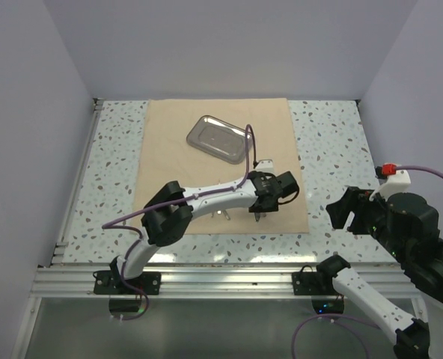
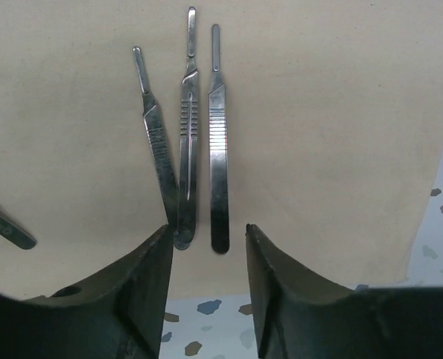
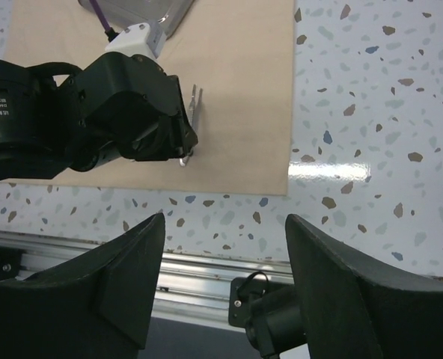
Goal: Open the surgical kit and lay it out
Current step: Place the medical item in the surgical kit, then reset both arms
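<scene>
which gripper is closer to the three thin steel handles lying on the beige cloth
Left. The left gripper hangs open right over the three thin steel handles. The right gripper sits off the beige cloth to its right, over the speckled table.

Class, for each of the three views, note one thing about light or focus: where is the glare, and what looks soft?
Top view: even light, and the tray shines pale. Left wrist view: the instruments are sharp, the left claw dark and soft. Right wrist view: a white glare patch on the table; the right claw is soft at its edges.
</scene>
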You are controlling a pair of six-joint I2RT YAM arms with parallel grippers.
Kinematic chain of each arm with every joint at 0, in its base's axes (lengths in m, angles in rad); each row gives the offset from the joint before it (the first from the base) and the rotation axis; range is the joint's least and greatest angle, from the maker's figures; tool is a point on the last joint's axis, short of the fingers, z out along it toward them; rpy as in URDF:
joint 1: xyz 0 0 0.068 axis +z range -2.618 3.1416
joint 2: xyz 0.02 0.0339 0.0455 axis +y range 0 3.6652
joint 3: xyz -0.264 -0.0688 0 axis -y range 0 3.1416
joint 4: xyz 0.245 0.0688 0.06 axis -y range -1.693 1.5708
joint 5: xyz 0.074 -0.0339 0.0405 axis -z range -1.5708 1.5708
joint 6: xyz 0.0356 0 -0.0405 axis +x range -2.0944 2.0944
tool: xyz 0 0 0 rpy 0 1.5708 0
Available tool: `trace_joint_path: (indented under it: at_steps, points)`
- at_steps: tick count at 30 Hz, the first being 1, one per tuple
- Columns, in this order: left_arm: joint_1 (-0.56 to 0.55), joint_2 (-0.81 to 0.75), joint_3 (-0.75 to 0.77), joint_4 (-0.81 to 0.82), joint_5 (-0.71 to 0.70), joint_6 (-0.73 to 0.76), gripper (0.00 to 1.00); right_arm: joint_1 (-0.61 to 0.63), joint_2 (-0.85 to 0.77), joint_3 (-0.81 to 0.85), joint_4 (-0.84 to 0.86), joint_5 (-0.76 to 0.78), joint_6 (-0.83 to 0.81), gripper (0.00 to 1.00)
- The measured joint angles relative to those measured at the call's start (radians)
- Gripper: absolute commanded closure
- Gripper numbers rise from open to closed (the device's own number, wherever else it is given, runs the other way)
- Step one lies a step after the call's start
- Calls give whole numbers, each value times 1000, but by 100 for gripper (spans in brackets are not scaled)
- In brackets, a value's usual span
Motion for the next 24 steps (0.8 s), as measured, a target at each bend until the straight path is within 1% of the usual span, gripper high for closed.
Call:
trace_joint_path:
  at_steps: [2,3,4,6,11,13,16,20,21,22,23,24]
  points:
    - [-3,0,0,-5,0,-15,30,0,0,0,-1,-3,0,24]
    - [-4,0,1,-12,0,-14,22,0,0,0,-1,-5,0,20]
    - [-5,0,2,-21,-2,-13,17,0,0,0,-1,-7,0,19]
    - [-6,0,7,-38,-7,-13,16,0,0,0,-2,-10,0,16]
    - [-6,-47,21,-102,-55,16,16,0,0,7,-5,-21,8,9]
    - [-6,-101,21,-126,-83,39,17,0,0,20,-5,-16,14,2]
    - [-10,-255,-4,-142,-154,87,17,0,-7,48,-3,-6,21,2]
    - [-19,-579,-124,-152,-274,145,16,0,-45,84,31,0,18,2]
    - [-21,-663,-152,-150,-303,164,10,0,-57,94,45,3,18,2]
    - [-23,-745,-183,-148,-334,180,9,0,-65,106,58,10,16,2]
    - [-24,-823,-211,-151,-367,194,1,0,-68,121,71,18,14,2]
    - [-24,-897,-235,-150,-399,213,1,0,-69,136,85,23,11,2]
